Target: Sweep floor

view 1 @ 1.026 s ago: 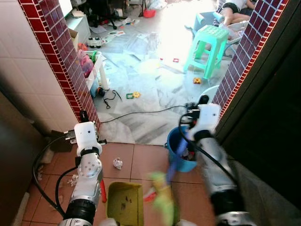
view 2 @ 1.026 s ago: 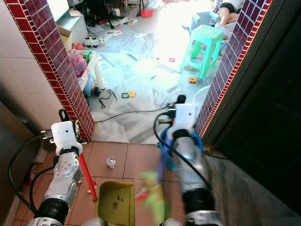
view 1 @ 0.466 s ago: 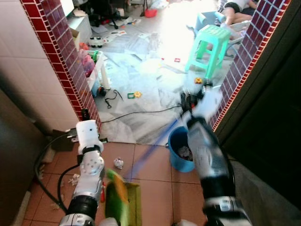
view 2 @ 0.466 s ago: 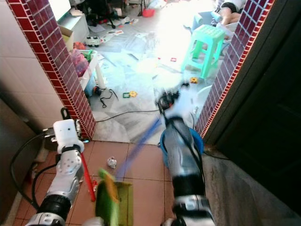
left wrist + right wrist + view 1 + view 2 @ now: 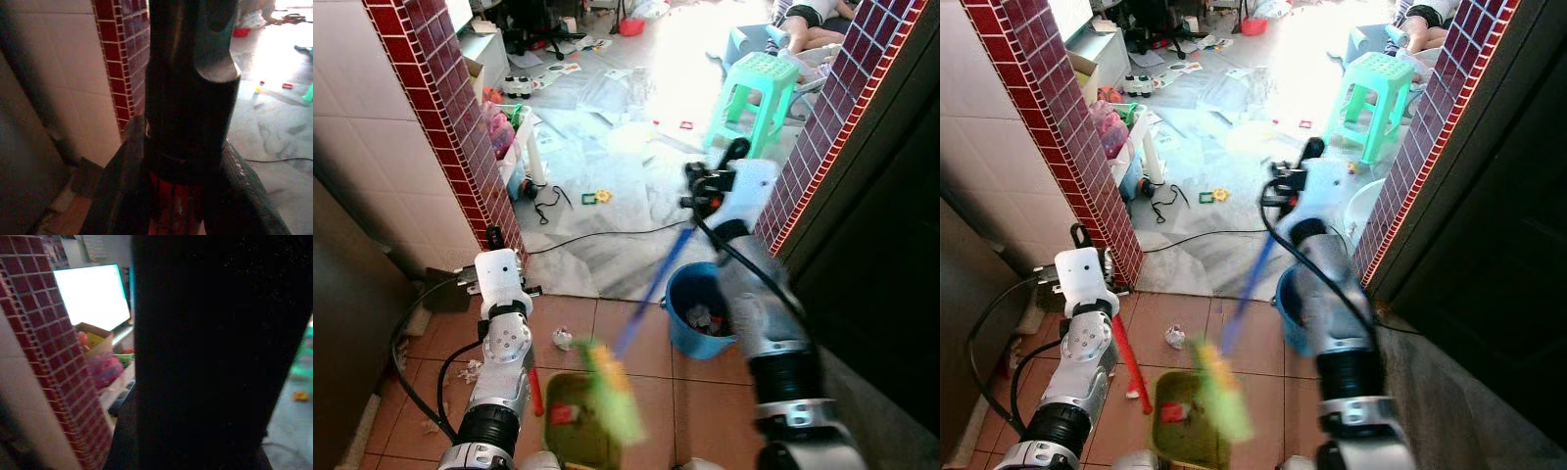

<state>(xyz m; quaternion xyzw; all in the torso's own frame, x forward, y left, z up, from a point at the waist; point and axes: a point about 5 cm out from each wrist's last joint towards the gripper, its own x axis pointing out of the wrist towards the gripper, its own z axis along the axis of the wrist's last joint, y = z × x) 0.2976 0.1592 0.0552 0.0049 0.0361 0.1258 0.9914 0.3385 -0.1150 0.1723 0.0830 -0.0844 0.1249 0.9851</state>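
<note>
The right gripper (image 5: 705, 196) is closed around the blue handle of the broom (image 5: 651, 286), whose blurred green head sits above the dustpan (image 5: 570, 431). The left gripper (image 5: 186, 186) is closed on the dustpan's red handle (image 5: 1128, 364). A paper scrap (image 5: 563, 339) lies just behind the dustpan.

The floor has two parts. In the lower half of the frame, terracotta tiles (image 5: 636, 372) carry a blue bucket (image 5: 697, 311) at centre right, a crumpled paper scrap (image 5: 562, 339) left of centre, and a green dustpan (image 5: 576, 431) at the bottom edge. In the upper half, pale marble floor (image 5: 607, 186) holds a black cable (image 5: 597, 238), a mint-green stool (image 5: 751, 98) at upper right, scattered small toys (image 5: 592, 198) and spread papers (image 5: 607, 93).
</note>
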